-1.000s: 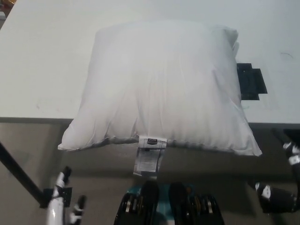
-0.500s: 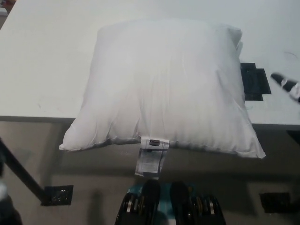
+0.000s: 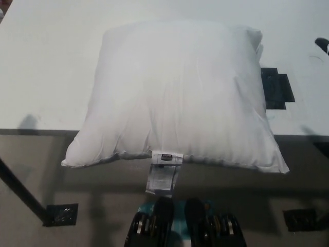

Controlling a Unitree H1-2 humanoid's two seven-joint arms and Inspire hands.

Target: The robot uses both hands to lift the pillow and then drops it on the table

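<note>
Left hand not in view. Pillow point(image 3: 175, 98) lies flat on the table point(image 3: 46, 67), near edge and tag point(image 3: 163, 175) overhanging toward the robot, likely easing a two-sided lift. Right hand point(image 3: 324, 44): dark sliver at frame edge beyond the pillow's right side; finger state cannot be told.
</note>
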